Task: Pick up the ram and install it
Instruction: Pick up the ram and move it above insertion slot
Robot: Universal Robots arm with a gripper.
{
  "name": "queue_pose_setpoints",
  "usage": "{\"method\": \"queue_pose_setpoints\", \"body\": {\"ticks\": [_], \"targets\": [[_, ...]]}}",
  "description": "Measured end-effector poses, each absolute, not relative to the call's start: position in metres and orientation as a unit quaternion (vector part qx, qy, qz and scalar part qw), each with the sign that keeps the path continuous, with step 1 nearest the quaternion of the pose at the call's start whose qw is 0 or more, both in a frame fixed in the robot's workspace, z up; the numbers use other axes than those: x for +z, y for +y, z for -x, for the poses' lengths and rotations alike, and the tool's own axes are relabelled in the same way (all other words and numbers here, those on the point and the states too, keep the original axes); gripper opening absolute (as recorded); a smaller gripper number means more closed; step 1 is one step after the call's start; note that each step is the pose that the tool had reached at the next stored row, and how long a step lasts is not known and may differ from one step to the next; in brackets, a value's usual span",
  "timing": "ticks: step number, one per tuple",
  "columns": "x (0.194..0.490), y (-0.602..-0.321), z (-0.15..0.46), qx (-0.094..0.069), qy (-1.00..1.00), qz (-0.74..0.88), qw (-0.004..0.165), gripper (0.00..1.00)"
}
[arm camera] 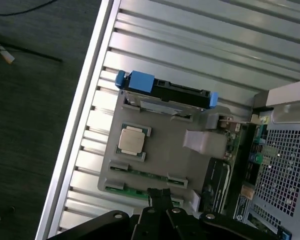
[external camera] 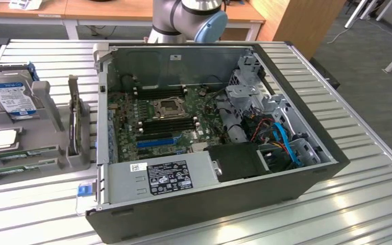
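**Step in hand:** this is judged to be the approach to the pick. Nothing is grasped and nothing is installed.

**Task item:** the ram (external camera: 20, 152) is found seated in a slot of the grey fixture tray (external camera: 46, 109), at the lower left of the exterior view. A second green stick (external camera: 8, 170) is noted just beside it, nearer the frame's lower edge.

**Other items on the tray:** the hard drive (external camera: 8, 92) is stood upright at the upper left. The processor chip (external camera: 4, 138) is seated between the drive and the sticks.

**Setting:** the tray is set on the slatted tabletop (external camera: 366, 204), just beside the open computer case (external camera: 216, 214). The black memory slots (external camera: 165, 125) are seen on the motherboard, near the frame's centre.

**Gripper:** in the wrist view the gripper (arm camera: 158, 194) is held above the tray, over the end that carries the sticks. The jaws are seen drawn together, with nothing between them.

**Next move:** it is judged that the jaws must be opened and squared across the thin board. A straight descent is called for, since the neighbouring stick lies close.
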State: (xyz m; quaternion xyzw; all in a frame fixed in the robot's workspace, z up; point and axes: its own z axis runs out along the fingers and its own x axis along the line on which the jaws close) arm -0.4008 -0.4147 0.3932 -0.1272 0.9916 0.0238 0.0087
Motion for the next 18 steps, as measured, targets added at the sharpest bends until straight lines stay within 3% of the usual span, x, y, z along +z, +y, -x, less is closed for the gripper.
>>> {"method": "queue_pose_setpoints", "body": {"ticks": [18], "targets": [[0.3932,-0.4147,0.4008,0.025,0.963,0.268,0.005,0.10]]}}
